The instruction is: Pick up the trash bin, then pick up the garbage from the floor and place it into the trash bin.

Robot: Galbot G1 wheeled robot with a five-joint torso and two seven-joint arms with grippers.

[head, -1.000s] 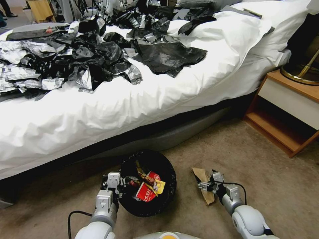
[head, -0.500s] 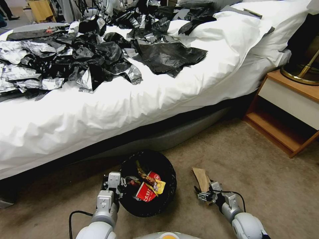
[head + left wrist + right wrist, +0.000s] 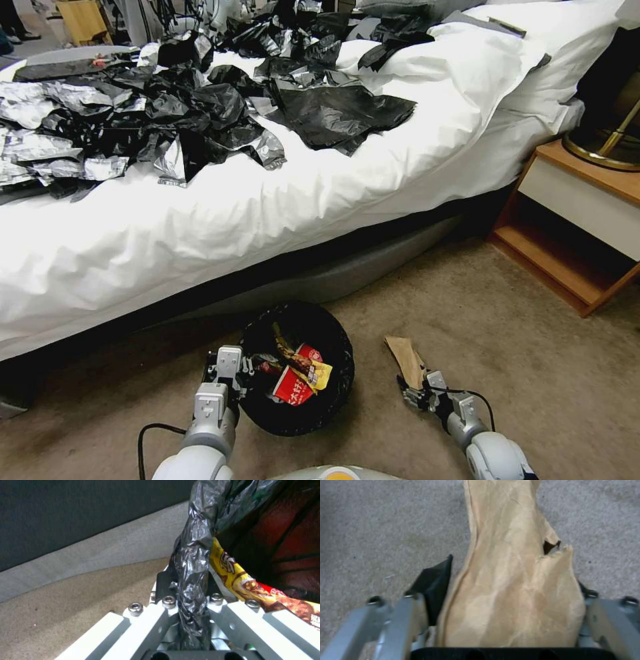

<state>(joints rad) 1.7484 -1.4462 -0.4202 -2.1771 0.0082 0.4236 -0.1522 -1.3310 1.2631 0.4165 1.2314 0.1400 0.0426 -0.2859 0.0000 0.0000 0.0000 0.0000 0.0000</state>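
The left gripper (image 3: 241, 368) is clamping the bag-covered rim of the trash bin (image 3: 333, 373), its fingers (image 3: 166, 580) pinched tight on the crinkled black liner (image 3: 191, 562), at the bin's near-left edge. Inside the bin, a red-and-white snack wrapper (image 3: 293, 387) and a yellow wrapper (image 3: 320, 375) are lying against the liner. Just to the right of the bin, the right gripper (image 3: 412, 393) is sitting low over the carpet (image 3: 507, 333) at the near end of a flat brown paper bag (image 3: 407, 353); its fingers (image 3: 435, 580) are standing spread on either side of the bag, and whether they are pressing it I cannot tell. The bag itself is resting on the carpet, stretching away from the gripper, apart from the bin. Beyond the bin, the white bed (image 3: 300, 193) is running across the room, carrying a heap of black and silver plastic bags (image 3: 193, 107). Farther right of the bin, 1 wooden nightstand (image 3: 573, 220) is standing beside the bed.
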